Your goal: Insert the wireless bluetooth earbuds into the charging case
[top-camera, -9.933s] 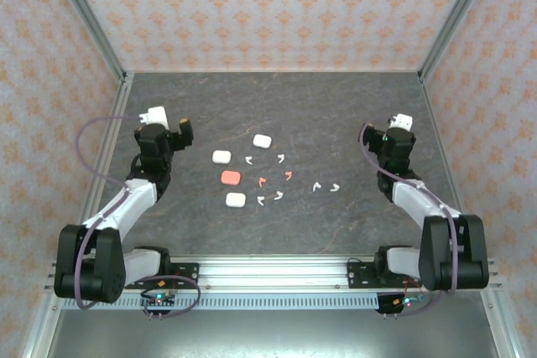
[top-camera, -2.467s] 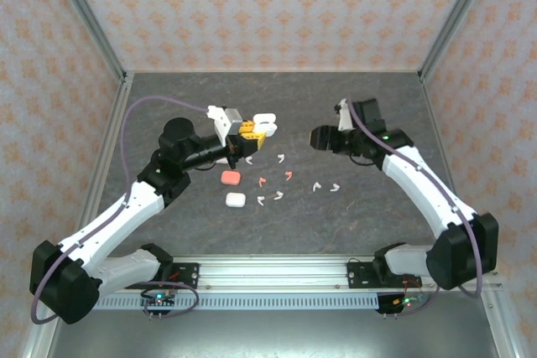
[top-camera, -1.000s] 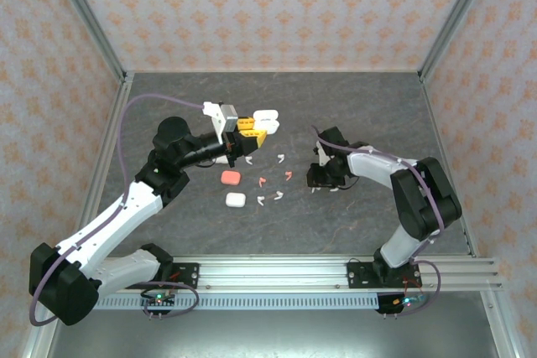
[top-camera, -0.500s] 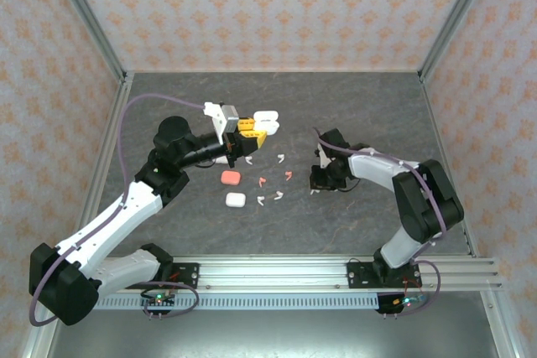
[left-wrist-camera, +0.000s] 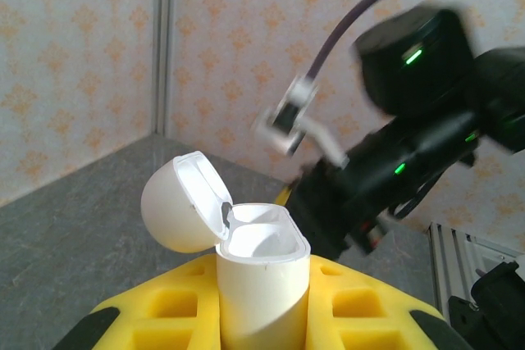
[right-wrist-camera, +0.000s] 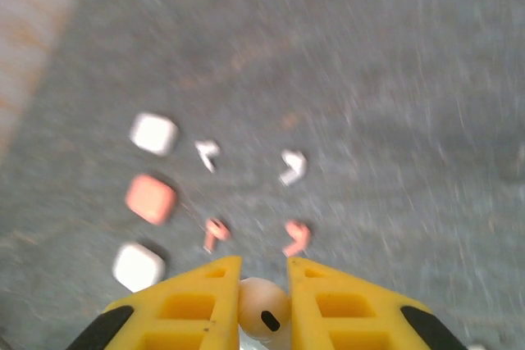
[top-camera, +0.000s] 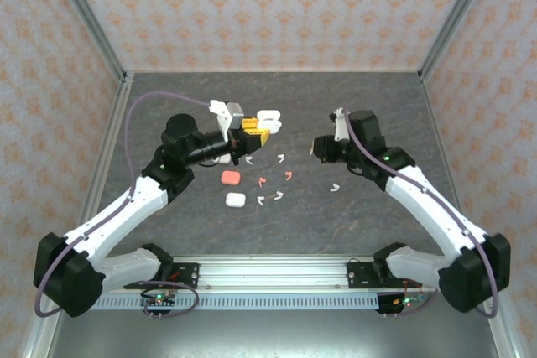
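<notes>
Left fingers point(left-wrist-camera: 164, 311) were clamped tight on the white charging case point(left-wrist-camera: 262, 280), which stood upright between them, lid hinged back and mouth bare. My right fingers point(right-wrist-camera: 189, 301) were pinched shut on one pale earbud point(right-wrist-camera: 263, 311), its bulb toward the wrist camera and its stem hidden, so I could not tell how its long axis lay. Seen from above, the case lay to the left of my right fingers, apart across a gap over the table point(top-camera: 352, 98). I judged the bud had to travel leftward and enter stem first, along the case's upright axis. Other earbuds point(top-camera: 263, 180) lay loose on the table.
</notes>
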You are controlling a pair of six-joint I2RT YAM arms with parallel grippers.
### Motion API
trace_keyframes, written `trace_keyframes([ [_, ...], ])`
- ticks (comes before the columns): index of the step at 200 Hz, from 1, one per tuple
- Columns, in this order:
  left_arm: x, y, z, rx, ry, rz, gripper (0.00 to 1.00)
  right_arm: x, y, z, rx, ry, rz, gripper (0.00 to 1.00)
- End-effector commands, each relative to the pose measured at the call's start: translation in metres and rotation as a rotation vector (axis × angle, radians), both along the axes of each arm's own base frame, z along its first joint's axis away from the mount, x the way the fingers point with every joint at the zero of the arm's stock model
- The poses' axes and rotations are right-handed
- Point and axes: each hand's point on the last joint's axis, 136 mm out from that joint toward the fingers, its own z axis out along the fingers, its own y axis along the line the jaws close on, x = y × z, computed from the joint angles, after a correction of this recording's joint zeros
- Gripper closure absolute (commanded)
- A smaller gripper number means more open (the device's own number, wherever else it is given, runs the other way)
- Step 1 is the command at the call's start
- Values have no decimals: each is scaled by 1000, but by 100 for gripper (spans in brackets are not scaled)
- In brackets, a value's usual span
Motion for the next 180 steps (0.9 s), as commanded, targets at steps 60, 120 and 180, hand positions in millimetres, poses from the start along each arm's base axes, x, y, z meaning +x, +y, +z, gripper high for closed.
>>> trace_keyframes([
  [60, 11, -26, 9, -38, -12, -37, 100, -6, 43, 158, 66, -493, 163, 82],
  [120, 11, -30, 11, -35, -12, -45, 100, -9, 81, 157, 55, -524, 250, 82],
  [180, 10, -30, 12, -33, -11, -46, 100, -8, 97, 141, 54, -482, 288, 82],
])
